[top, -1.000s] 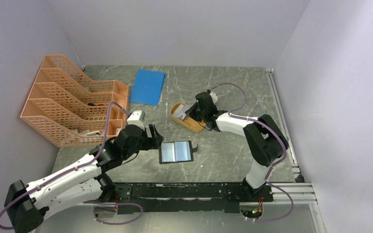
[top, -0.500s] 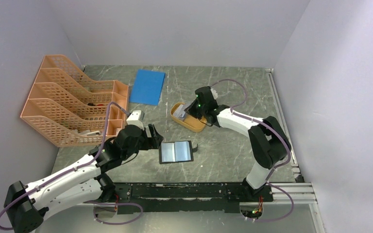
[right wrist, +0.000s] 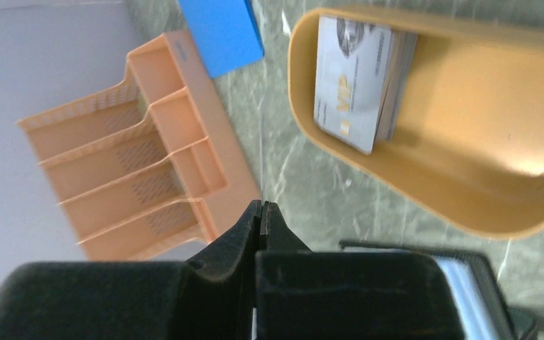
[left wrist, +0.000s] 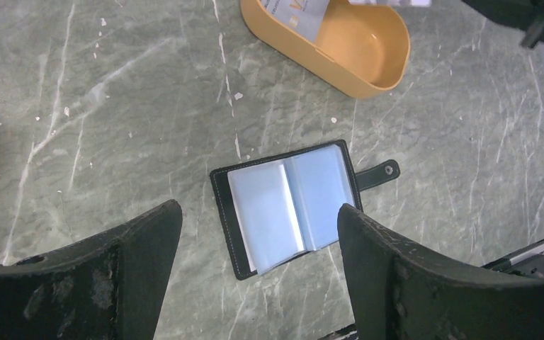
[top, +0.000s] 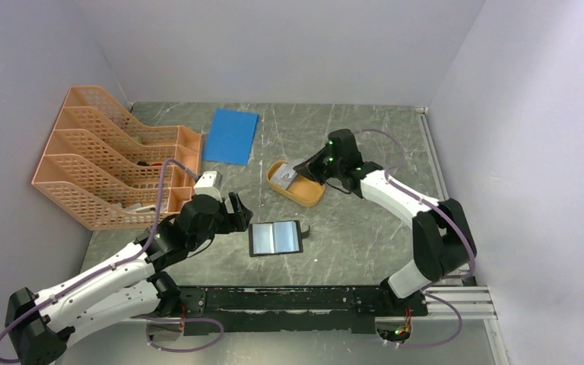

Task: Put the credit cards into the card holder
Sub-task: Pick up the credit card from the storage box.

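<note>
Grey veined stone tabletop (top: 353,237) bearing an orange oval plastic dish (top: 309,198) near the middle. Flat blue rectangular sheet (top: 230,135) farther back, beside a peach plastic mesh file rack (top: 99,167).

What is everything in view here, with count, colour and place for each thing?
credit cards: one stack, count unclear, silvery-grey, in one end of the orange dish
card holder: one, black with bluish clear pockets, lying open on the table towards its near edge
orange dish: one, orange-yellow, mid-table, behind the card holder
blue sheet: one, blue, flat at the back of the table
file rack: one, peach mesh, back left
table: one, grey-green marble
left gripper: open, just left of the card holder
right gripper: shut, above the dish; whether it pinches a card cannot be told
</note>
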